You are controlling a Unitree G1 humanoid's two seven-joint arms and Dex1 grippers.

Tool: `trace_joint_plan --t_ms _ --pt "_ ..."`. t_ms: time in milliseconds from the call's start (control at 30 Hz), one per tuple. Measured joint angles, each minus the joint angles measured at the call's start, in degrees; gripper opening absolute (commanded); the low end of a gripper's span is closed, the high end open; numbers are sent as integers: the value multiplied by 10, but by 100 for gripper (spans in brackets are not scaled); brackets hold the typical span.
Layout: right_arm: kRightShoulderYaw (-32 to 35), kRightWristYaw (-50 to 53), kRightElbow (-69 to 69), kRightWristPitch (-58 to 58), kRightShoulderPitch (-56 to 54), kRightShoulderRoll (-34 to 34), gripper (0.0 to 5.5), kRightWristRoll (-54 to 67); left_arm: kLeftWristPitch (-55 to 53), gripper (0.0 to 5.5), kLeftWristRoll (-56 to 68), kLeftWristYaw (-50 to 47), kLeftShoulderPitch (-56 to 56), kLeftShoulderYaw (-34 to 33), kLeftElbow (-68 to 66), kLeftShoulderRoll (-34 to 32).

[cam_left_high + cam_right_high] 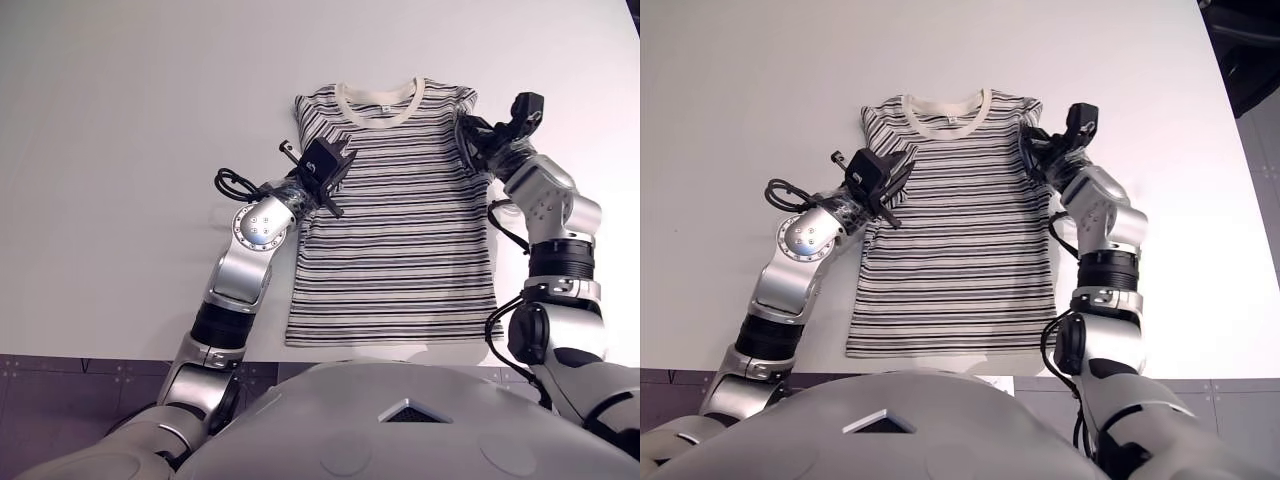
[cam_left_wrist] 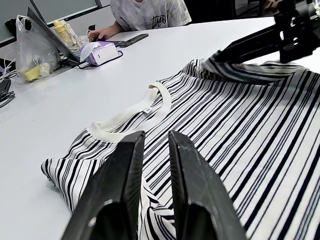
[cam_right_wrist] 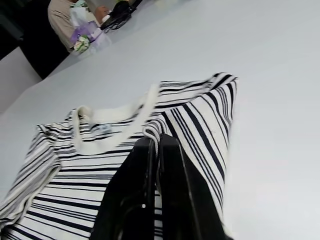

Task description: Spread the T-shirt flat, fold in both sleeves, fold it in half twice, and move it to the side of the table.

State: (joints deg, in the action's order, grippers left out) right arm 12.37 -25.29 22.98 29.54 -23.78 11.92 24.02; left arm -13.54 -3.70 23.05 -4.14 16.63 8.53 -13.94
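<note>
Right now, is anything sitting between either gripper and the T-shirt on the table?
Nothing visible does. The left gripper is over the T-shirt by its left sleeve, and the right gripper is shut on cloth at the right sleeve.

Eye views: high on the head, facing forward and down, sharing the whole T-shirt point(image 1: 395, 220).
Wrist views: low, close, sharing its collar point(image 2: 161, 100).

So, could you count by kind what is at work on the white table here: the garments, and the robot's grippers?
striped T-shirt: 1
grippers: 2 (left gripper, right gripper)
Total: 3
</note>
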Motion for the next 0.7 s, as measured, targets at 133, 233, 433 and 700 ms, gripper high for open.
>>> trace_joint_plan --t_ms 133,233,433,700 --pt "-15 26 -15 3 -3 -21 15 -4 0 90 -1 -3 0 1 0 2" --pt "-35 37 7 -4 -13 -36 15 -24 0 90 -1 -5 0 6 0 6" --pt "-62 50 15 -34 -13 -42 15 -63 0 90 -1 -5 0 7 0 6" --pt "-91 44 -3 -52 -12 -46 15 -82 0 90 -1 -10 0 7 0 6"
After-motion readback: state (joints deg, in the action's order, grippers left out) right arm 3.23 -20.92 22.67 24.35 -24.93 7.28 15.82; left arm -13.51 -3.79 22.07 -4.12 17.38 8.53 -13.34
